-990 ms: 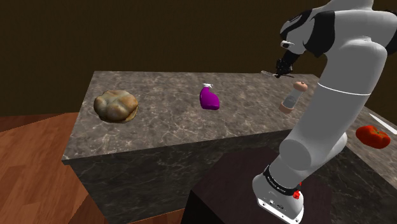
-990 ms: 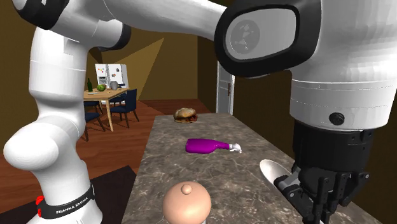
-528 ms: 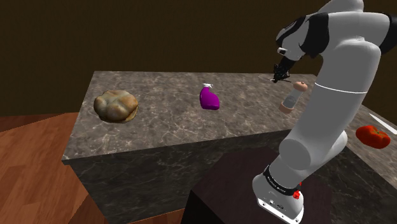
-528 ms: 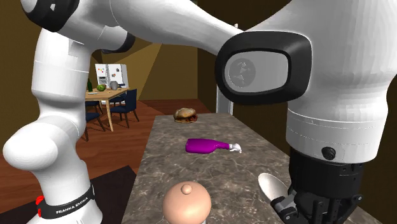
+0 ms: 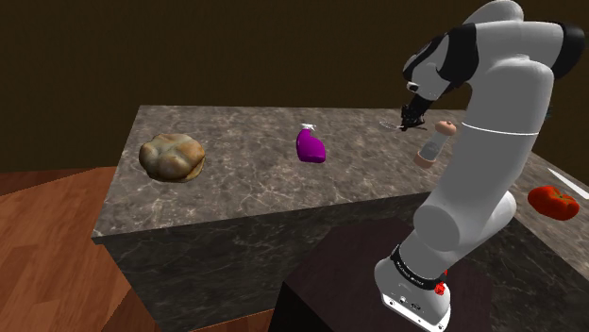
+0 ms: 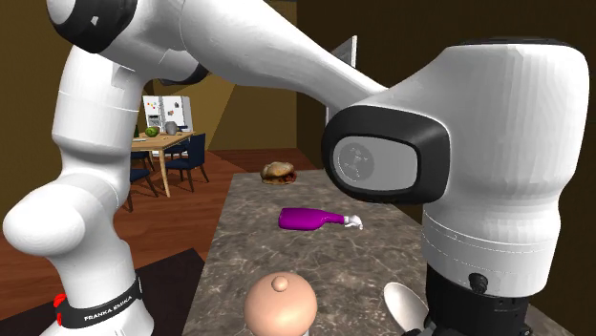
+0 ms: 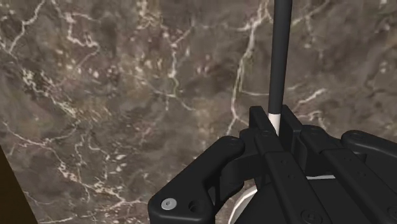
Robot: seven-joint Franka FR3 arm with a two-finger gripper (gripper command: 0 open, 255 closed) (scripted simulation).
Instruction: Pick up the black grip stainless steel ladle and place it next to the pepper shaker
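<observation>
Your item: ladle (image 7: 278,57), black handle and pale bowl, clamped at the handle in your pincer (image 7: 275,124), held over the dark marbled worktop (image 5: 245,174), near the pepper shaker (image 5: 435,143).

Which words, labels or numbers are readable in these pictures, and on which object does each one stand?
"FRANKA EMIKA": white letters on the black band around the arm's base, in the second exterior view.
Shoulder view, same band: lettering too small to read.
Stickers on the far white fridge: too small to read.
</observation>
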